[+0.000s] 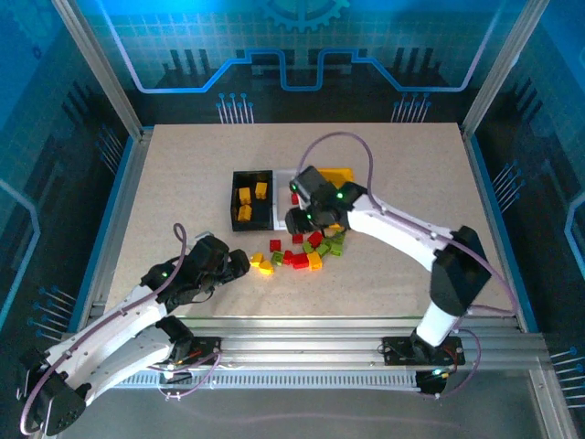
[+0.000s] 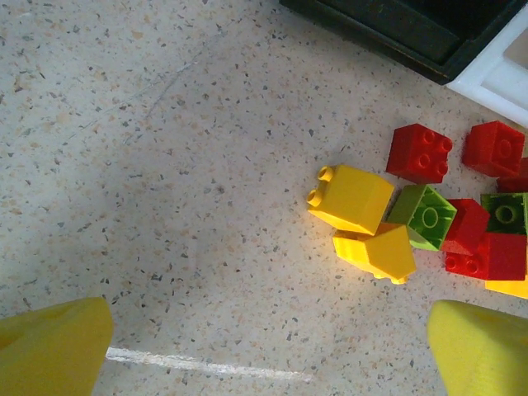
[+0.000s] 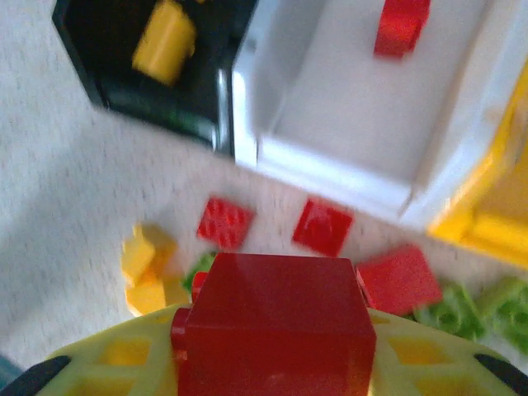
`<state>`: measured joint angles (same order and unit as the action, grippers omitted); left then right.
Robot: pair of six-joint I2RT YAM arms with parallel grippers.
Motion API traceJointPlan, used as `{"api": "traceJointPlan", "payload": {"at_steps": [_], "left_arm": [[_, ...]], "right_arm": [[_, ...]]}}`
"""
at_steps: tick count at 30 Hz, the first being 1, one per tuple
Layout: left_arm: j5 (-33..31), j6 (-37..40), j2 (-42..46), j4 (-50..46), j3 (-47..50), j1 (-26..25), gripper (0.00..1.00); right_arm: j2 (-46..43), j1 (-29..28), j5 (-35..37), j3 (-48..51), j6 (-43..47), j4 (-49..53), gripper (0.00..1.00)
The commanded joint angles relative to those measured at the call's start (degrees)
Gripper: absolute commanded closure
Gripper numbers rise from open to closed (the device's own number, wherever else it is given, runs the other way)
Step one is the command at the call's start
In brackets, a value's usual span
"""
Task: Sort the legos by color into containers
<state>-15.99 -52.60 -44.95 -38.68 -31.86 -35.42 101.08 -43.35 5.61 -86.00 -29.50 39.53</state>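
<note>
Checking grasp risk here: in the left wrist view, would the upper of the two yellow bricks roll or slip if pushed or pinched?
Probably slides rather than rolls: the yellow brick is boxy and lies on a flat side, studs sideways. Likely stiff and light: small moulded plastic. Its glossy faces might slip when pinched.

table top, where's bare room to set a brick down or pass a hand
Free: the stretch of speckled beige table left of the black rectangular plastic bin, and the far strip behind the bins. Crowded: the red, yellow and green plastic bricks heaped in front of the bins, with the right gripper over their far edge.
</note>
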Motion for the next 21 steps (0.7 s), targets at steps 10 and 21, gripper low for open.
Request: {"api": "traceJointPlan", "payload": {"at_steps": [10, 21], "left_arm": [[2.2, 0.4, -1.0, 0.1, 0.6, -0.1, 0.01], [5.1, 3.2, -3.0, 2.5, -0.7, -0.2, 0.02]], "right_arm": [[23.0, 5.6, 3.9, -25.3, -2.0, 8.3, 0.48], [17.8, 5.3, 2.6, -25.5, -3.1, 7.0, 0.32]]}}
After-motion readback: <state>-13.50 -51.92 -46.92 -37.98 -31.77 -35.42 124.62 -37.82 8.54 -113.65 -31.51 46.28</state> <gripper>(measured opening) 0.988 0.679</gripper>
